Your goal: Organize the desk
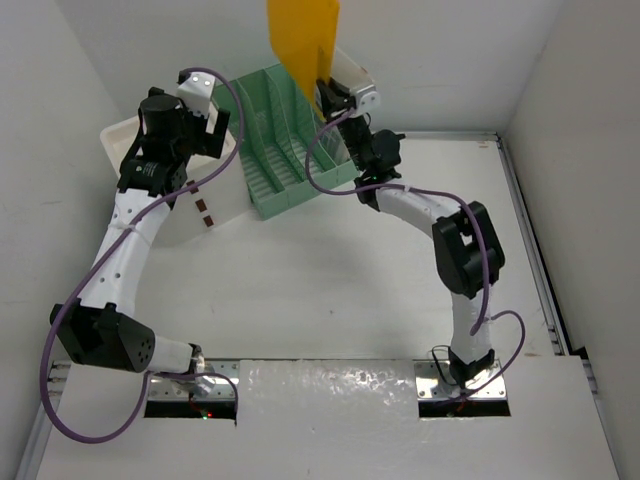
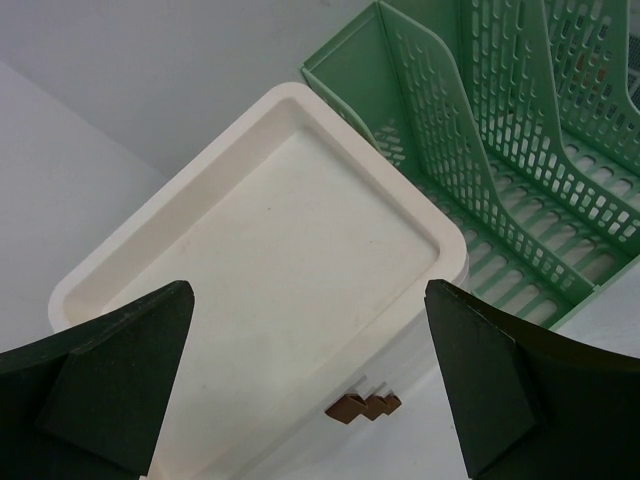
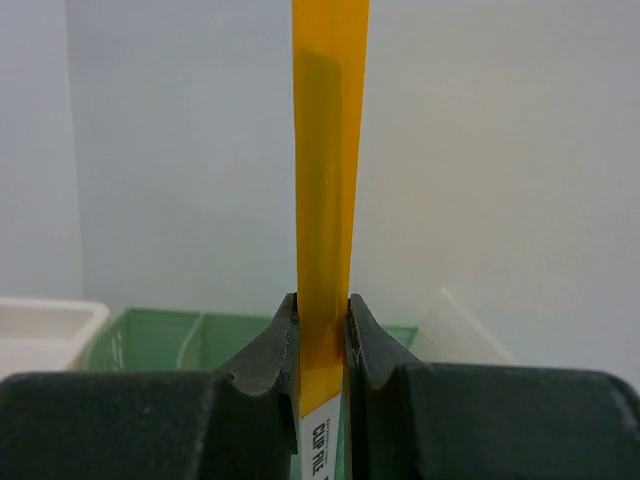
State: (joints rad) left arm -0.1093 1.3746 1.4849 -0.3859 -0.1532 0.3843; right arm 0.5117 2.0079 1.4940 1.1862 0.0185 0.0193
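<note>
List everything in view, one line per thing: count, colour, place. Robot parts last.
desk: 1, white, under everything
file rack: 1, green, slotted, far side of the desk, centre
drawer box: 1, white, left of the file rack, beside it
handle: brown, on the drawer box front; three small ones show from above
clip file: 1, yellow, held upright above the file rack
sheet: 1, white, crinkled, near edge between the arm bases
cables: 2, purple, one along each arm
arms: 2, white and black, bases at the near edge
left pincer: 1, dark, open, above the drawer box
right pincer: 1, dark, shut on the clip file
</note>
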